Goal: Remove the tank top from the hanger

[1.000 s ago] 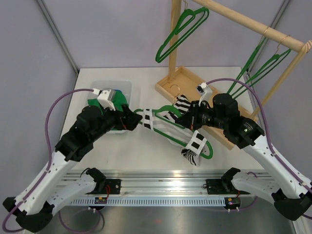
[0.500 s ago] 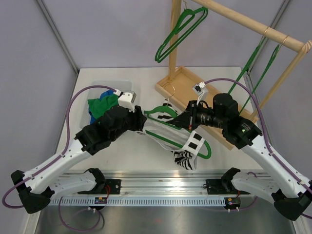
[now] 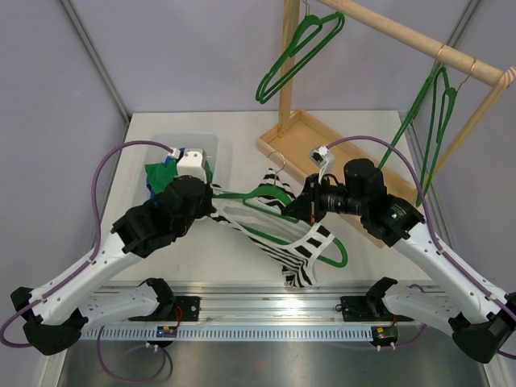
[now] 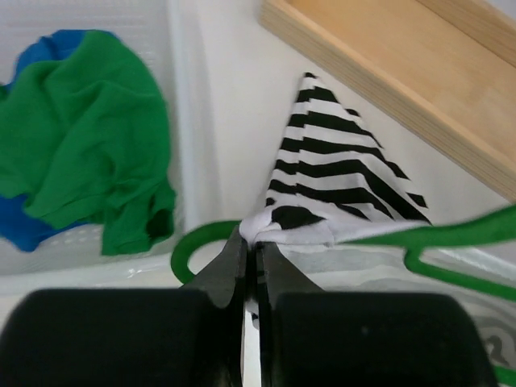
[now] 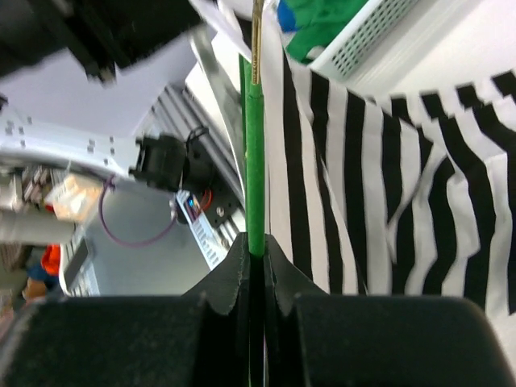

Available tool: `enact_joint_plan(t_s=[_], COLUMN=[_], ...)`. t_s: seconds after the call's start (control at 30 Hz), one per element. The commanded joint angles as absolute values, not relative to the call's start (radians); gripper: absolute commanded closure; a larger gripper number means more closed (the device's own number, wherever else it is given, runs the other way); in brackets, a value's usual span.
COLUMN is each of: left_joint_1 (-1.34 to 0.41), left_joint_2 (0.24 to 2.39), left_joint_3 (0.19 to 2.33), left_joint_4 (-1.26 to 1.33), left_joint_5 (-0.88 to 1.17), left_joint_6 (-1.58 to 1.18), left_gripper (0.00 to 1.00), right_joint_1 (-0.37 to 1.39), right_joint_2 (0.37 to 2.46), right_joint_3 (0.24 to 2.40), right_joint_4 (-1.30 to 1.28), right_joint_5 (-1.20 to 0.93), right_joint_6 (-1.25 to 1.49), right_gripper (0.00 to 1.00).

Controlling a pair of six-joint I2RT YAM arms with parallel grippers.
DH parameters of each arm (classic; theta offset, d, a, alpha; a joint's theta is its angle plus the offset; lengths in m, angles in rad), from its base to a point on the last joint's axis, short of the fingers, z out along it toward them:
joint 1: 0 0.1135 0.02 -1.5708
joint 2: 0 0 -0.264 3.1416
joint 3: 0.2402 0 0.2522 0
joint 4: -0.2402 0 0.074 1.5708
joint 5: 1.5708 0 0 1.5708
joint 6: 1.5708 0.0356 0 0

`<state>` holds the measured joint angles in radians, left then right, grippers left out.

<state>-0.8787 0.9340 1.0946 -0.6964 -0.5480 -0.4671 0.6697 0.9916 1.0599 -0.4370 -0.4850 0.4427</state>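
1. The table (image 3: pixel 242 129) is white and carries everything, with the wooden tray (image 3: pixel 300 133) set toward its far right part.
2. The wooden rack (image 3: pixel 403 36) rises from the wooden tray. Its rail slants above the tray, and spare green hangers (image 3: pixel 294 52) hang from that rail above the tray's far end and its right end.
3. The wooden tray is shallow and lies at a slant on the table; the left wrist view shows its near wall (image 4: pixel 419 56).
4. The white bin (image 3: pixel 205 143) sits to the left of the wooden tray, apart from it. It holds a green cloth (image 4: pixel 81 129) lying over a blue cloth (image 4: pixel 24 226).
5. The tank top (image 3: pixel 302 250), striped black and white, is stretched out just in front of the wooden tray, on the robot's side, and it is still on its hanger.
6. The hanger (image 3: pixel 266 193) is green and tilts across the space in front of the wooden tray, its metal hook pointing toward the tray.
7. The left gripper (image 4: pixel 250 250) is left of the wooden tray, beside the bin. Its fingers are pressed together on the tank top's white edge.
8. The right gripper (image 5: pixel 256 250) is just in front of the wooden tray. Its fingers are clamped on the hanger's green right shoulder, beside the neck.
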Motion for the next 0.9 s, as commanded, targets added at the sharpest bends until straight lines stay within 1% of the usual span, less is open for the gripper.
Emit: enact_joint_plan(t_s=[0.0, 0.13, 0.17, 0.3, 0.43, 0.57, 0.63, 0.73, 0.77, 0.87], left_joint_1=[-0.849, -0.759, -0.708, -0.649, -0.643, -0.637, -0.629, -0.592, -0.583, -0.574], left_joint_2=[0.903, 0.902, 0.903, 0.896, 0.891, 0.876, 0.867, 0.848, 0.827, 0.786], left_joint_3=[1.179, 1.186, 1.187, 1.177, 1.141, 1.103, 1.097, 1.106, 1.109, 1.121], left_joint_4=[-0.837, -0.879, -0.89, -0.876, -0.851, -0.81, -0.818, -0.845, -0.85, -0.848], left_joint_5=[-0.788, -0.772, -0.734, -0.664, -0.597, -0.488, -0.491, -0.489, -0.483, -0.434], left_joint_6=[-0.541, -0.56, -0.569, -0.563, -0.568, -0.554, -0.555, -0.543, -0.538, -0.519], left_gripper=[1.0, 1.0, 1.0, 1.0, 1.0, 1.0, 1.0, 1.0, 1.0, 1.0], right_joint_1=[0.678, 0.678, 0.678, 0.678, 0.678, 0.678, 0.678, 0.678, 0.678, 0.678], right_joint_2=[0.924, 0.839, 0.79, 0.711, 0.66, 0.634, 0.621, 0.604, 0.601, 0.621], right_joint_3=[1.013, 0.963, 0.96, 0.962, 0.954, 0.951, 0.962, 0.982, 0.979, 0.973], right_joint_4=[-0.44, -0.439, -0.458, -0.505, -0.518, -0.503, -0.523, -0.578, -0.581, -0.574], right_joint_5=[-0.616, -0.696, -0.742, -0.732, -0.715, -0.673, -0.652, -0.527, -0.453, -0.419], right_joint_6=[0.33, 0.287, 0.24, 0.198, 0.176, 0.167, 0.158, 0.152, 0.167, 0.186], right_gripper=[1.0, 1.0, 1.0, 1.0, 1.0, 1.0, 1.0, 1.0, 1.0, 1.0])
